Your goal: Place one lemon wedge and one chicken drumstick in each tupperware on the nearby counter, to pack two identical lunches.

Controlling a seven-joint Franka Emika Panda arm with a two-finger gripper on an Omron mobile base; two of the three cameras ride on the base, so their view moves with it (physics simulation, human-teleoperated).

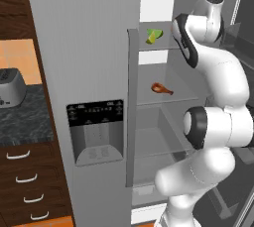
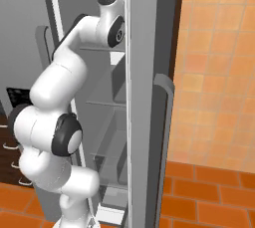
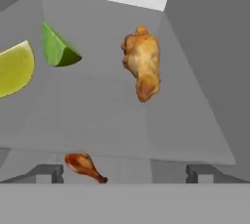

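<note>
Inside the open fridge, a yellow-green lemon wedge (image 3: 14, 69) and a greener wedge (image 3: 58, 49) lie on a glass shelf, with a chicken drumstick (image 3: 142, 64) to their right. A second, smaller-looking drumstick (image 3: 85, 166) shows past the upper shelf's edge, on the shelf below. My gripper (image 3: 124, 173) hangs above the upper shelf, open, its fingertips (image 3: 49, 171) wide apart with nothing between them. From the left base view a lemon wedge (image 1: 154, 35) sits on the upper shelf and a drumstick (image 1: 161, 88) on the one beneath. The tupperware is out of view.
The grey fridge door with its dispenser panel (image 1: 95, 132) stands left of the arm; the other open door (image 2: 149, 97) with a long handle (image 2: 167, 122) stands to the right. The marbled counter (image 1: 25, 117) carries a toaster (image 1: 10, 88) above dark drawers (image 1: 27, 186).
</note>
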